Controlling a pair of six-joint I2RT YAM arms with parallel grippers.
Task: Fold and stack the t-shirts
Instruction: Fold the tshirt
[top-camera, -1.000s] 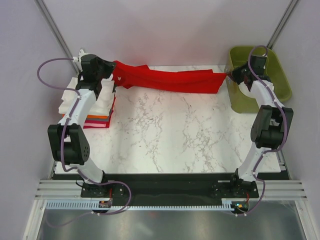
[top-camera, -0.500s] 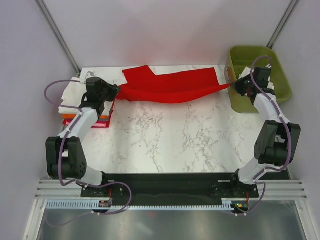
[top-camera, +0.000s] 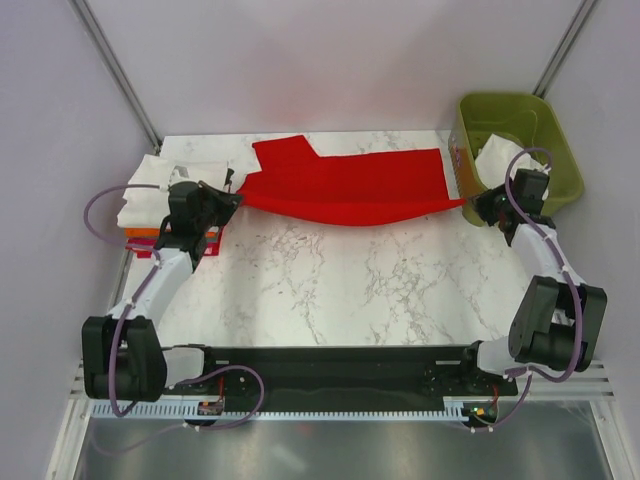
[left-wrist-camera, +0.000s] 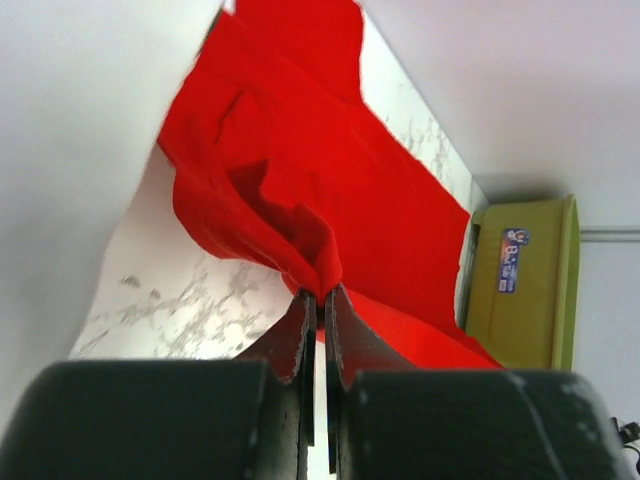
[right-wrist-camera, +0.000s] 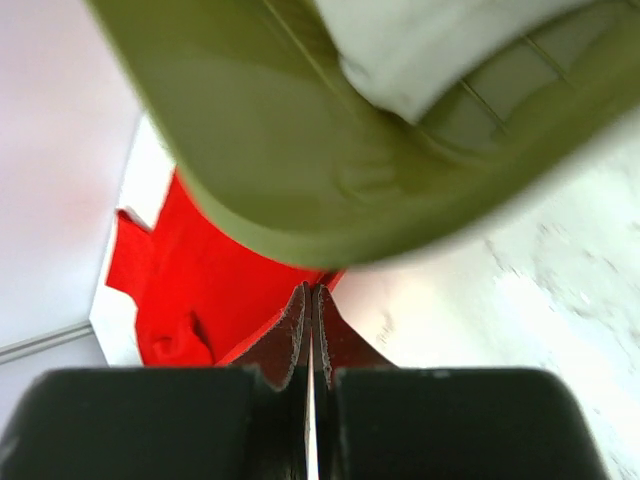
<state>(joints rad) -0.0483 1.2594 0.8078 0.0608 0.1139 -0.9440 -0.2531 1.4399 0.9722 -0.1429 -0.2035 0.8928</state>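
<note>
Marble table (top-camera: 350, 290) with the bright red t-shirt (top-camera: 350, 185) spread across its far half, slung between both arms. The olive-green bin (top-camera: 566, 160) at the far right holds white cloth (top-camera: 500, 158). The folded t-shirts (top-camera: 150, 190) are stacked at far left. The left gripper (top-camera: 230, 196) and right gripper (top-camera: 474, 206) each pinch one end of the red shirt.

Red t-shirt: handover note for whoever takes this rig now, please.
Left gripper: shut on one end of the red t-shirt.
Right gripper: shut on the other end, beside the green bin.
Shirt stretched between them over the table's far side, folded in half lengthwise.
Folded stack at the left edge; white shirt in the bin.
Left: fold and stack the red, then the white.
</note>
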